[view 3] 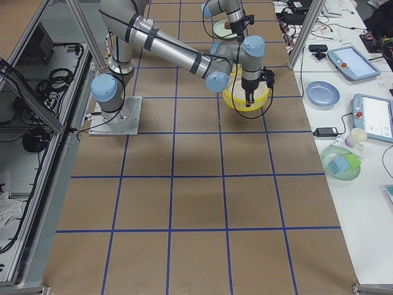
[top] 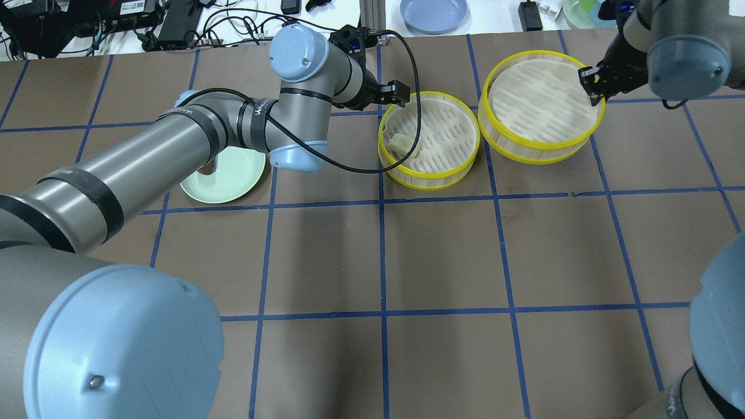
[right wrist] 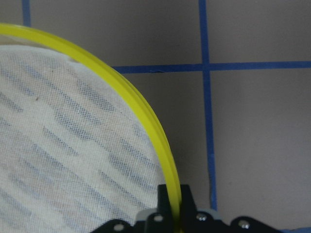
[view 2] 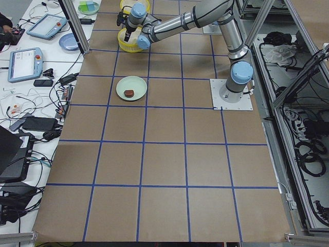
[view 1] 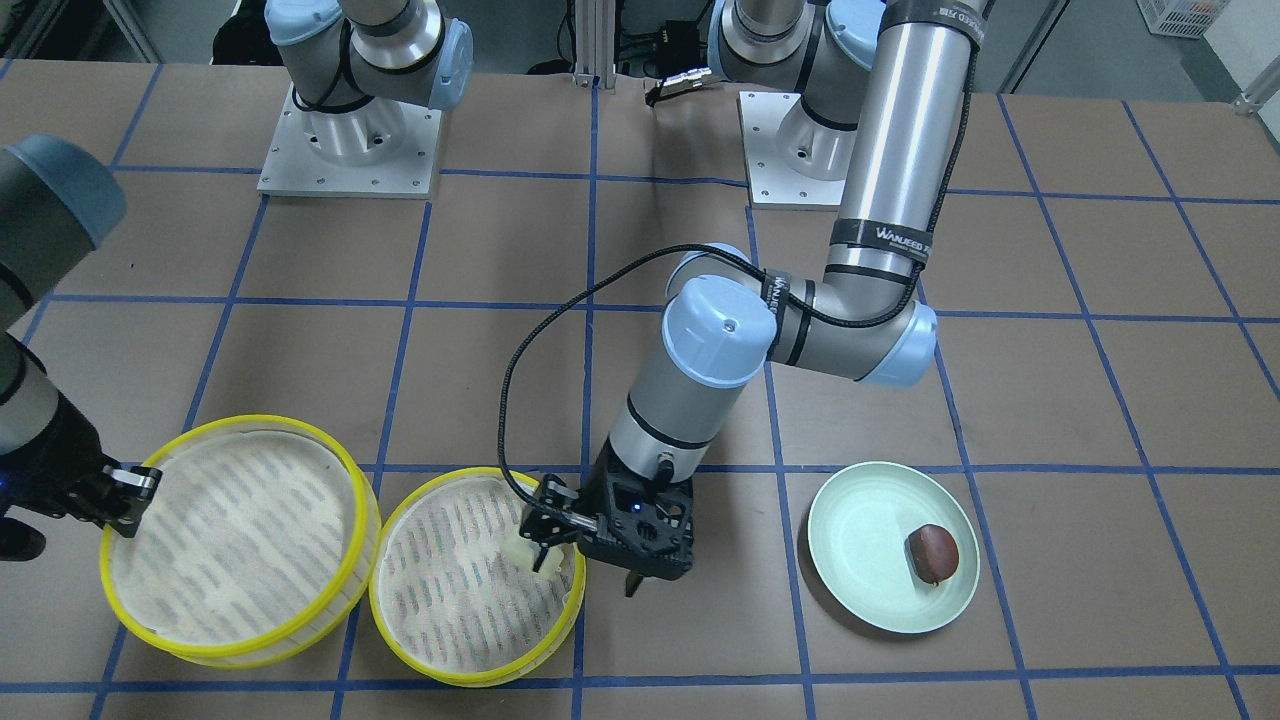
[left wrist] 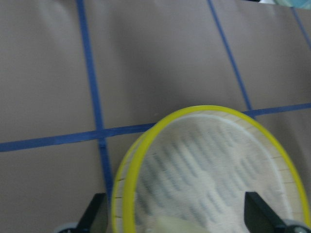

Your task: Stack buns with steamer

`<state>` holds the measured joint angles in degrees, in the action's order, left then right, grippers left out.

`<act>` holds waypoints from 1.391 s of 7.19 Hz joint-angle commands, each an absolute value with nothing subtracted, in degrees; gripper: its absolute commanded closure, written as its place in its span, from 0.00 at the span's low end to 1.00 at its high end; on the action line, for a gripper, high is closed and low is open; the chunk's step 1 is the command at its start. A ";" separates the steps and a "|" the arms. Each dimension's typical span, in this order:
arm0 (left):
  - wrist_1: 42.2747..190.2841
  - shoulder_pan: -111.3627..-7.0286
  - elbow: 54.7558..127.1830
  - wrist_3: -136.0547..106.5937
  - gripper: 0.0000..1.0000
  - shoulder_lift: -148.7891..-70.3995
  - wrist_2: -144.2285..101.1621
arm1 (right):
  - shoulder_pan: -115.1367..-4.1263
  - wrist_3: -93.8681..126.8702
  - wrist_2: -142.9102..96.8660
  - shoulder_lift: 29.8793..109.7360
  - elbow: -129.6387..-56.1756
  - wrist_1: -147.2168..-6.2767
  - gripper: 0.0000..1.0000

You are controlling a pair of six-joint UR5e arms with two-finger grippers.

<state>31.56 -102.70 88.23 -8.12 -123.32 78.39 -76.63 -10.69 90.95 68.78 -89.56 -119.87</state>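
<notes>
At empty tray [view 1: 240,421]: right gripper [view 1: 125,515], clamped on rim. Over second tray [view 1: 480,672] holding white bun [view 1: 525,548]: left gripper [view 1: 585,572], spread wide, empty.

white bun [top: 401,142]: small, cream, rounded; lies on the bun tray's liner, close against the wall on the plate's side.
brown bun [view 1: 931,554]: glossy dark reddish-brown, oval; lies on the pale green plate [view 1: 860,540], off centre, towards the rim away from the trays.
bun tray [top: 448,137]: round, shallow, yellow rim, translucent wall, white liner with grey dashes; sits between plate and empty tray.
empty tray [top: 535,99]: same make; just beside the bun tray, rims nearly touching; the right gripper [top: 592,96] pinches its rim on the side away from the bun tray.
</notes>
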 commanded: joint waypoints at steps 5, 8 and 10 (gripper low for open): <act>50.19 -78.24 90.17 20.42 0.00 -118.99 84.46 | -91.83 12.21 91.31 66.98 -89.47 -120.67 0.96; 49.57 -76.29 93.33 26.16 0.00 -120.32 87.34 | -92.20 13.27 91.23 65.83 -89.47 -121.11 0.96; 50.01 -76.11 93.60 26.54 0.00 -121.46 87.54 | -92.20 13.27 91.32 65.31 -89.12 -121.20 0.96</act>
<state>49.68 -76.24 93.35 25.95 -120.87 87.20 -92.16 13.25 91.29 65.61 -89.20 -121.12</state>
